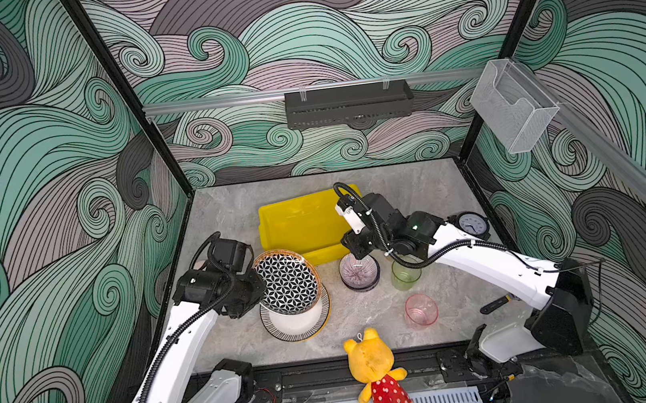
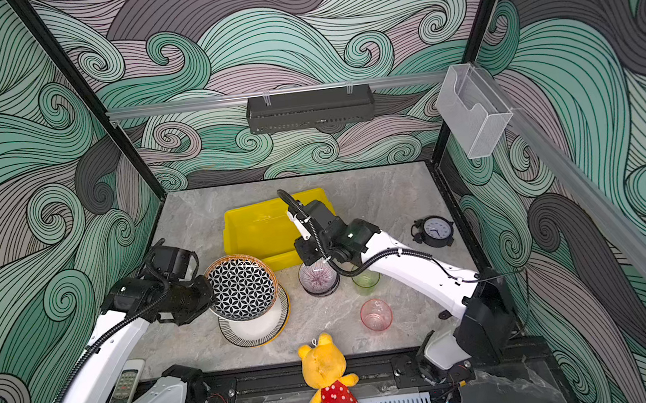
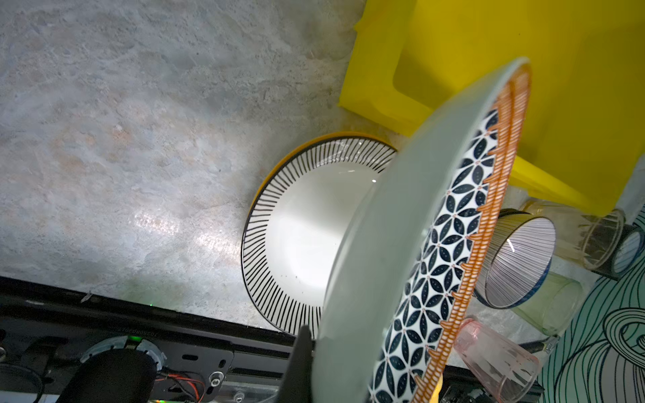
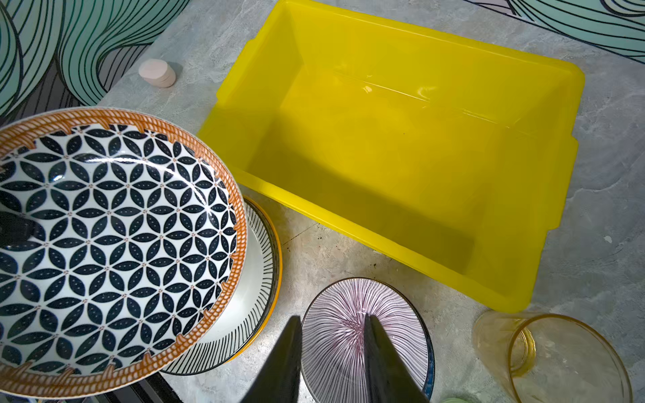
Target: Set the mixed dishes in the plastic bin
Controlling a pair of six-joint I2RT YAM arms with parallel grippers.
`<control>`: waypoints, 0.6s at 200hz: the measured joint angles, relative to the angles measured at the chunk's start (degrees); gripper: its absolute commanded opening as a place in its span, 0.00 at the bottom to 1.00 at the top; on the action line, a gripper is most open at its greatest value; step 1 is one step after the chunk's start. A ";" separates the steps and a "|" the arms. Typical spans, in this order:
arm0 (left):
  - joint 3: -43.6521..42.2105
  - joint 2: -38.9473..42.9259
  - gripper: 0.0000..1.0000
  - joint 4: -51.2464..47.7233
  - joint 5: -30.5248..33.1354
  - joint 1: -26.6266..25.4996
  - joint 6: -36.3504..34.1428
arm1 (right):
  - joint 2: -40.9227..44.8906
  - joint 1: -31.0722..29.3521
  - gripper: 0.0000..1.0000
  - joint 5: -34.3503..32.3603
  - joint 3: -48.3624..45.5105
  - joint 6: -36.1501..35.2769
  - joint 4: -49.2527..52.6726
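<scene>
1. Yellow plastic bin [image 1: 295,231]: set far-centre on the table [image 1: 226,214].
2. Geometric plate [image 1: 288,282]: clamped, tilted, by the left gripper [image 1: 260,287]; raised over the striped-rim plate [image 1: 299,327], near-left of the bin.
3. Purple-striped bowl [image 1: 358,271]: overhung by the right gripper [image 4: 331,317], jaws parted.

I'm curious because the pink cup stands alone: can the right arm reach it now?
Probably yes. The pink cup stands on bare table close to the right arm, nothing crowding it; the right tool, open over the purple-striped bowl, holds nothing.
</scene>
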State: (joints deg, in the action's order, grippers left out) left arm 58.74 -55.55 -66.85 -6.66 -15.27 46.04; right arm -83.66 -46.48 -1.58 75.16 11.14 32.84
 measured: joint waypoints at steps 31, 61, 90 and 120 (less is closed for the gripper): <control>1.88 -2.58 0.00 2.25 -0.04 -0.02 -0.61 | 0.85 0.85 0.33 0.00 -0.55 0.04 -0.72; 2.91 -4.90 0.00 4.81 -0.20 -0.02 -0.90 | 1.05 1.40 0.34 0.07 -1.01 0.31 -1.46; 4.61 -7.15 0.00 6.45 -0.26 -0.02 -1.73 | 1.05 1.73 0.34 0.09 -1.38 0.57 -2.05; 5.29 -8.35 0.00 8.44 -0.24 -0.02 -2.16 | 1.05 1.90 0.34 0.07 -1.60 0.92 -2.32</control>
State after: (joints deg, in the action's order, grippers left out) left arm 64.03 -63.90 -58.41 -6.90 -15.29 43.88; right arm -82.61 -44.58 -1.52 73.56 12.05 30.52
